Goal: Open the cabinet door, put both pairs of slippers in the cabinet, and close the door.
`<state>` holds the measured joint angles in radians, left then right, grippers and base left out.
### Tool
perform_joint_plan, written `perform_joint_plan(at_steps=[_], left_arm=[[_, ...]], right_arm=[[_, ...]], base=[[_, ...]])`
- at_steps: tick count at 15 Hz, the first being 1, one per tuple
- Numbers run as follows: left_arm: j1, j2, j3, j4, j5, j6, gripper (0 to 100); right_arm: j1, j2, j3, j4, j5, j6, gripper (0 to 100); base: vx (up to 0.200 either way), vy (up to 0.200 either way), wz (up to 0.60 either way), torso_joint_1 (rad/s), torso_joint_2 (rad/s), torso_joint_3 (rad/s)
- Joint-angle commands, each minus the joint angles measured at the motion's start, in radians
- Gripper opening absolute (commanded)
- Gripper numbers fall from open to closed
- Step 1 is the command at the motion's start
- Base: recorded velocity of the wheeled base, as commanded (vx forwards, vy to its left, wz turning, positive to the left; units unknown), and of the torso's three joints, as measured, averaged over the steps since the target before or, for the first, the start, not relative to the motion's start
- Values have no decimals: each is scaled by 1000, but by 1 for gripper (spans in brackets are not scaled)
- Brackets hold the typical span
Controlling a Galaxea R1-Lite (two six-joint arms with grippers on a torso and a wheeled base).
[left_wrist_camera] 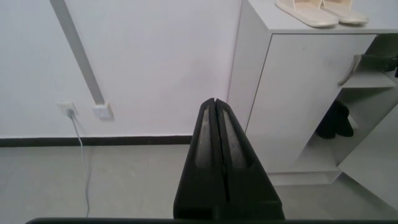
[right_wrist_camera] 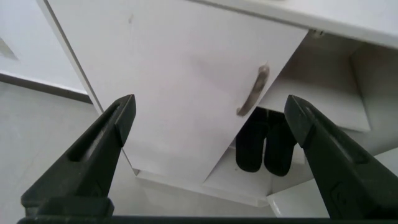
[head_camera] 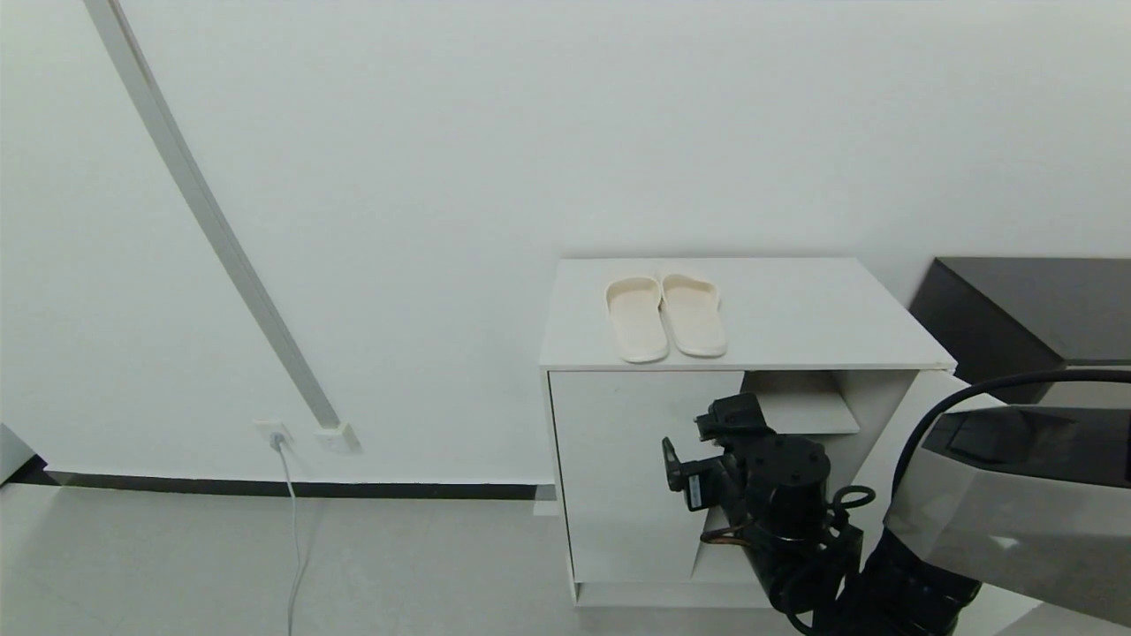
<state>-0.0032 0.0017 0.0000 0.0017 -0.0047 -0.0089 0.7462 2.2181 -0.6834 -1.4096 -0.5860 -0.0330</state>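
Note:
A white cabinet (head_camera: 742, 344) stands against the wall. A cream pair of slippers (head_camera: 664, 316) lies on its top, and the left wrist view shows the cream pair (left_wrist_camera: 320, 11) as well. The left door (right_wrist_camera: 174, 81) with its curved handle (right_wrist_camera: 254, 92) is closed, while the right compartment is open. A black pair of slippers (right_wrist_camera: 266, 148) stands on the bottom shelf inside, and I also see this black pair (left_wrist_camera: 336, 121) in the left wrist view. My right gripper (right_wrist_camera: 211, 118) is open in front of the handle, a short way off. My left gripper (left_wrist_camera: 214, 130) is shut on nothing, off the cabinet's left side.
A dark piece of furniture (head_camera: 1016, 309) stands right of the cabinet. A wall socket (head_camera: 274, 435) with a cable hanging to the floor and a slanted grey conduit (head_camera: 212, 221) are on the wall to the left. Bare grey floor (head_camera: 177, 565) lies left of the cabinet.

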Motion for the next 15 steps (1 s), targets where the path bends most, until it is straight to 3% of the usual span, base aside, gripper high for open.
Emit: perform_joint_plan(at_steps=[1, 7, 9, 13, 15], left_arm=[[0, 1, 0, 0, 0, 0, 0], [0, 1, 0, 0, -1, 4, 0], [0, 1, 0, 0, -1, 6, 0], [0, 1, 0, 0, -1, 7, 0], [0, 1, 0, 0, -3, 7, 0]], right_arm=[[-2, 5, -2, -2, 2, -1, 100], [-27, 40, -24, -66, 49, -39, 100], [-34, -14, -107, 121, 55, -18, 100], [-34, -95, -344, 557, 55, 150, 100], [-33, -118, -406, 664, 55, 177, 100]], base=[[0, 0, 0, 168, -373, -198], [0, 0, 0, 69, -145, -78], [0, 0, 0, 0, 0, 0], [0, 0, 0, 0, 0, 0], [0, 0, 0, 0, 0, 0]])
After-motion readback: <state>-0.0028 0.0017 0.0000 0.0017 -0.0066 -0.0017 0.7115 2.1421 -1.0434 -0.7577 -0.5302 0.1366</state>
